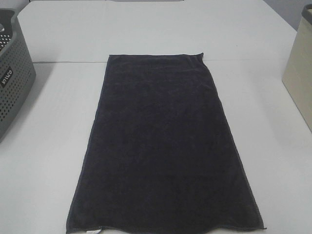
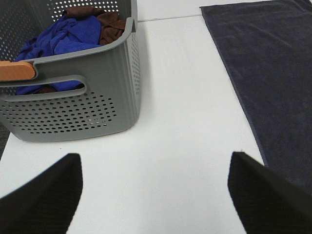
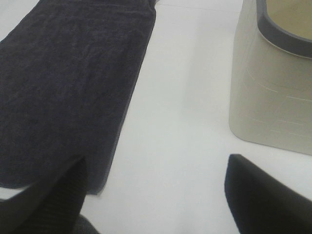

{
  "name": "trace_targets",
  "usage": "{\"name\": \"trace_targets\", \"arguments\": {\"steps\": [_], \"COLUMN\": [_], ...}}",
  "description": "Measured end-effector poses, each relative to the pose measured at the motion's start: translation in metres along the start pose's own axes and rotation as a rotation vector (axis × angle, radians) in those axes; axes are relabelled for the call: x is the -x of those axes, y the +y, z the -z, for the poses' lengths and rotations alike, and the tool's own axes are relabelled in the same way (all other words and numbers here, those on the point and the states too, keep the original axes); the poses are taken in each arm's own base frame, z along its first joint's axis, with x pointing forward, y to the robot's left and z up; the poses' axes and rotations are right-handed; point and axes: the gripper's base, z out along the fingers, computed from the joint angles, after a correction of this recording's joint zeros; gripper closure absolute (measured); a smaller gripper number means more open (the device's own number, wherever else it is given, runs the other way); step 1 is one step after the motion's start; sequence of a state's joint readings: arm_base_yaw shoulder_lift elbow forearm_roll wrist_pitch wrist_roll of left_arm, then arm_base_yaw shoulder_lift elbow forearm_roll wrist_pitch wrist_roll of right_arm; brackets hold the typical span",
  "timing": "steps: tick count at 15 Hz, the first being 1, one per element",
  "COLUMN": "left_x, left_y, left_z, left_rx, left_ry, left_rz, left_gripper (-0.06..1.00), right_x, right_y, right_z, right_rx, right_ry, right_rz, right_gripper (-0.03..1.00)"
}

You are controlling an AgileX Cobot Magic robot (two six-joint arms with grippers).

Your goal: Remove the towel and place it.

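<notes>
The dark navy-charcoal towel (image 1: 163,146) lies flat and spread out lengthwise down the middle of the white table (image 1: 44,146). Its left edge shows in the left wrist view (image 2: 273,73) and its right edge and near corner in the right wrist view (image 3: 68,87). My left gripper (image 2: 156,195) is open and empty over bare table, between the grey basket and the towel's edge. My right gripper (image 3: 156,195) is open and empty; one finger (image 3: 53,195) hangs over the towel's near corner. Neither gripper shows in the exterior high view.
A grey perforated basket (image 1: 12,78) stands at the left edge; in the left wrist view it (image 2: 97,97) holds blue and brown cloths (image 2: 73,36). A beige bin (image 1: 300,73) stands at the right edge, seen close in the right wrist view (image 3: 273,87).
</notes>
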State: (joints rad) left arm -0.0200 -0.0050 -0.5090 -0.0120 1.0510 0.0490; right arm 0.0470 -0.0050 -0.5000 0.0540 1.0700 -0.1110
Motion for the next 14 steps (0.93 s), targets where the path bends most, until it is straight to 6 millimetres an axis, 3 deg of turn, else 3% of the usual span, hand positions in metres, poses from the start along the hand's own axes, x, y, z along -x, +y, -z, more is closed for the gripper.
{"name": "trace_targets", "arguments": {"steps": [14], "left_x": [0.0001], "left_y": [-0.0007], "left_z": [-0.0001], "left_rx": [0.03], "left_ry": [0.001], "left_rz": [0.025], "left_gripper": [0.17], "right_x": [0.0005], "right_y": [-0.0001], "right_z": [0.0], "right_rx": [-0.001], "right_ry": [-0.006], "right_rz": [0.0], "right_gripper": [0.21]}}
